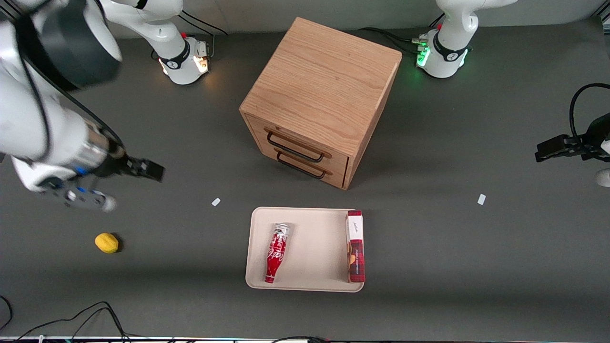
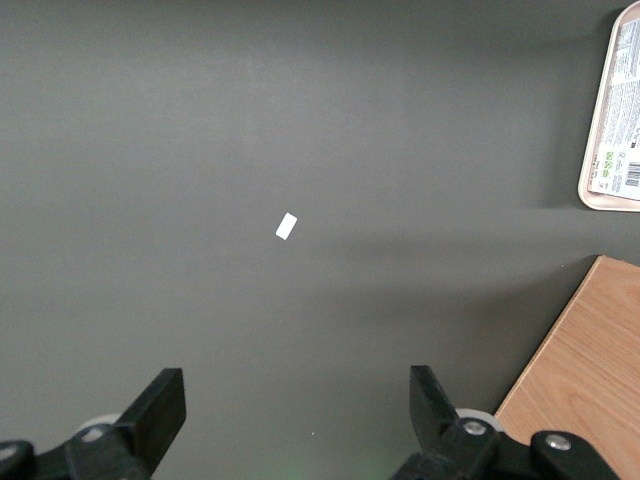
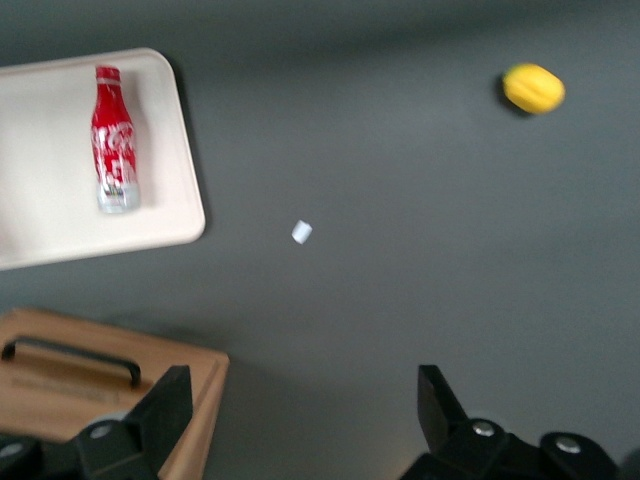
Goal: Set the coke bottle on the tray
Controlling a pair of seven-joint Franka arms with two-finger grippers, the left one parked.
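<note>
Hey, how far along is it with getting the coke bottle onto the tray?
It looks done. The coke bottle lies on its side inside the tray, apart from the red plaid box along the tray's other edge. Nothing is in hand: the gripper is open and empty, up above the table toward the working arm's end, near the lemon. Nothing seems left except parking the arm.

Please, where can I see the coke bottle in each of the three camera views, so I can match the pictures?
Front view: the coke bottle lies on the tray, beside the plaid box; the gripper is away above the table, jaws open.
Right wrist view: coke bottle on the tray.
Left wrist view: not in it.
Shared landmark: the tray.
</note>
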